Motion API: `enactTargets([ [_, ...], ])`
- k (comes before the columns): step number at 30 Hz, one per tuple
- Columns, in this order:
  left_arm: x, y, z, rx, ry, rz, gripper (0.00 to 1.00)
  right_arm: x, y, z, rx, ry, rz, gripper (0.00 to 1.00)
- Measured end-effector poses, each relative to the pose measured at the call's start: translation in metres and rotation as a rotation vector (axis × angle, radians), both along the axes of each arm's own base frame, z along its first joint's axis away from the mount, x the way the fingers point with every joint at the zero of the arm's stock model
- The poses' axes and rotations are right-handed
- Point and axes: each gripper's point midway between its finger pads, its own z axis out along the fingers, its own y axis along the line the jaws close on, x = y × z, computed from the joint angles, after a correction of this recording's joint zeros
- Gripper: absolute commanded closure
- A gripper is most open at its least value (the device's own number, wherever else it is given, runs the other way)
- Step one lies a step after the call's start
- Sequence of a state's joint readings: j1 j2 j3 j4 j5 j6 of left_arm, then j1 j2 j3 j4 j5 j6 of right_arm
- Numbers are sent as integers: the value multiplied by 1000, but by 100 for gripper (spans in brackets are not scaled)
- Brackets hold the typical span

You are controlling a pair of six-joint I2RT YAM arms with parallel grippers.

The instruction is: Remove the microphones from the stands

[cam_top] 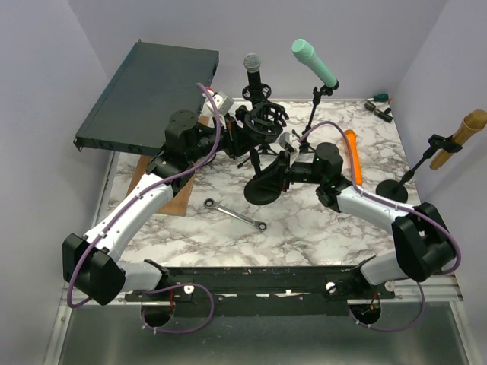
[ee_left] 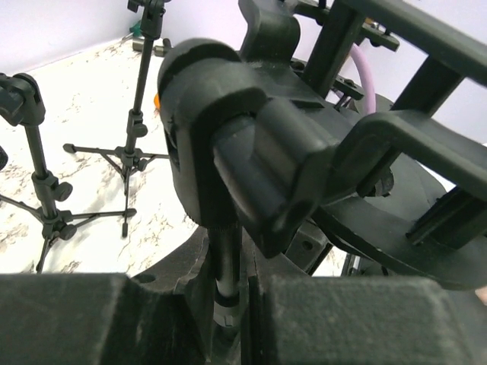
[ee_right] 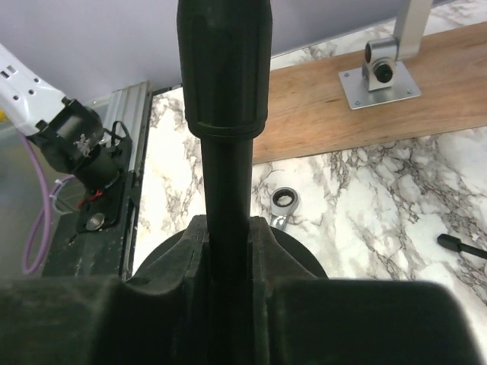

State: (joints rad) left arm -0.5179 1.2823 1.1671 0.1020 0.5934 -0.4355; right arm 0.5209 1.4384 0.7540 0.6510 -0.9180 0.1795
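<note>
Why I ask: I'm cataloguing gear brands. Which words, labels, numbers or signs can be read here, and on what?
No text is legible in any view.
Ratcheting wrench: any stamping is too small to read.
Black rack unit: no label shows.
Grey-headed microphone: no brand readable.
Microphone stand: plain black, no markings.

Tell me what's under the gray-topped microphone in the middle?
A black shock mount holds it, above a round black base. The pole between is mostly hidden by the left gripper and right gripper, both closed on it.
</note>
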Motion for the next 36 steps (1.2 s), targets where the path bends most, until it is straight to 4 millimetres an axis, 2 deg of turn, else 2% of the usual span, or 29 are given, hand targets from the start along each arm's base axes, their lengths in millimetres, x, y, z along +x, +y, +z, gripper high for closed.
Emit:
enactTargets([
  [2,0,0,0,-4,5,2,98,-2,1,1,-2,0,15,99],
  [4,0,1,3,-11,1,3,75,-3,2,3,-1,-3,23,99],
  [5,-1,1,4,-13,-4,0,59,-3,2,5,1,-4,24,99],
  [7,-6,1,6,-12,-36,-21,36,-5,1,7,2,-2,27,99],
  [11,-28,2,15,-11,-91,-102,4,-13,-2,18,11,16,32,99],
  [12,-33,2,19,-10,-113,-120,1,-16,-3,22,14,14,36,99],
  [18,-61,4,29,-8,-194,-248,1,-32,-6,50,40,-3,95,100],
  [24,-77,8,22,6,-237,-329,1,-47,-6,61,53,39,170,99],
  [28,-90,13,27,4,-284,-381,2,-57,-6,74,63,61,226,99],
  [32,-96,12,28,-3,-296,-427,8,-63,-7,86,72,60,270,99],
  [36,-94,7,26,-20,-268,-457,17,-68,-7,90,77,69,297,99],
])
